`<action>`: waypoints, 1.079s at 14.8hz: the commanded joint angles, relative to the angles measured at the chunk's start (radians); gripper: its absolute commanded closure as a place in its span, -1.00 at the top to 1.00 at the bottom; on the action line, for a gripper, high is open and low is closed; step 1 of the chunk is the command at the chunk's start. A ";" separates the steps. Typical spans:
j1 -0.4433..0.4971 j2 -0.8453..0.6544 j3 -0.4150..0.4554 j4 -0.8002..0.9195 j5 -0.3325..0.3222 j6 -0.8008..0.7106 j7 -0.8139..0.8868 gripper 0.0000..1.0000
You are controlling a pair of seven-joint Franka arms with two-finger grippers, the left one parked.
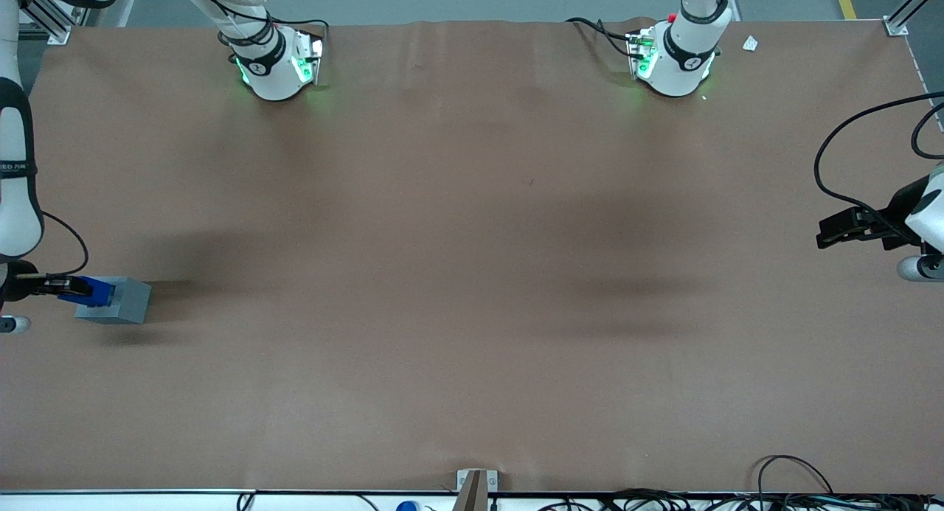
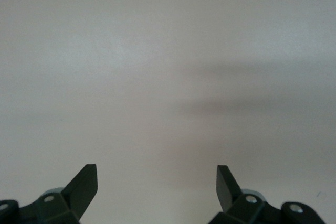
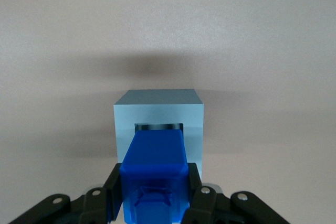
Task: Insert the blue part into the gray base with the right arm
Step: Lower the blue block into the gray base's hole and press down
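gripper: the right arm's gripper (image 3: 153,203) is closest to the wrist camera, jaws closed snug on both flanks of the blue part (image 3: 153,169), so it's a solid hold, nothing loose that I can see

blue part: gripped at its near end, the other end already poking into the dark square recess (image 3: 158,127). In the front view it's at the lower left of the frame (image 1: 94,291), sitting against the gray base on the side the gripper (image 1: 65,287) comes in from

recess: looks only a touch wider than the blue piece, dark slivers visible along the upper edge, so not much slop to play with

gray base: light gray box (image 3: 159,121) resting free on the brown bench (image 1: 472,275), toward the working arm's end; front view shows it at (image 1: 122,302). No clamp on it that I can see, so I'd guess it can slide if pushed off-axis

step in hand: seating the part, I'd say roughly the tip is in and the rest still out

how to do it well: keep pushing dead straight along the part's long axis, slow, no twist. The part looks centred on the opening, so hold that line. If the base starts scooting, back off a hair and re-square instead of forcing it. Only let go once it's bottomed out.
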 commanded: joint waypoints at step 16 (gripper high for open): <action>-0.020 0.029 0.016 0.012 -0.010 0.018 -0.004 -0.58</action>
